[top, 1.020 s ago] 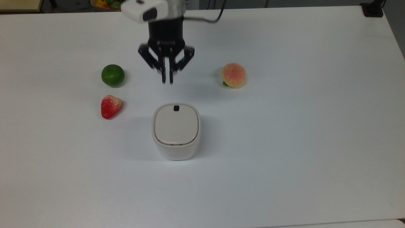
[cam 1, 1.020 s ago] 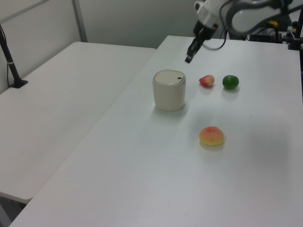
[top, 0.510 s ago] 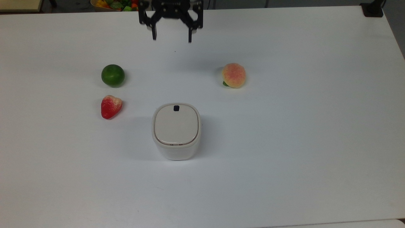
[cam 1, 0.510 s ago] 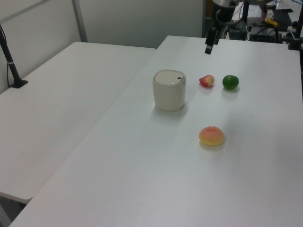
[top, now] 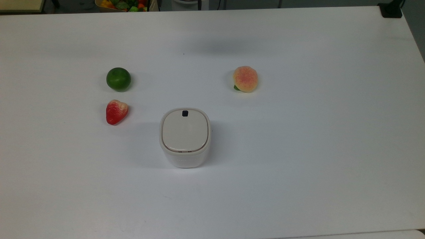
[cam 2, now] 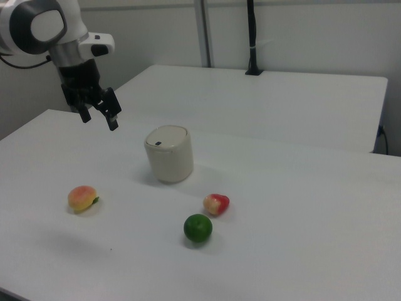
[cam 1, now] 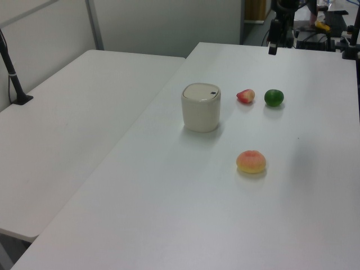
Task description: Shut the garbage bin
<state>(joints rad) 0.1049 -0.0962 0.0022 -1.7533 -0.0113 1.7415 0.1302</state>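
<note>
Garbage bin (top: 184,136) lid down, mid-table; strawberry (top: 116,112), lime (top: 118,79), peach (top: 245,78) around. Gripper (cam 2: 98,116) spread open, empty.

glossy white rounded arm shell (cam 2: 39,25) with a dark grey ring around a round joint cap. white boxy block (with a small dark window on its side) (cam 2: 95,45) at the wrist. below, a matte black cylindrical wrist section leading into a black two-finger gripper (cam 2: 98,113) with angular linkage bars and slim straight fingers (cam 2: 113,120). thin dark cable trailing off the shell's edge.
</note>
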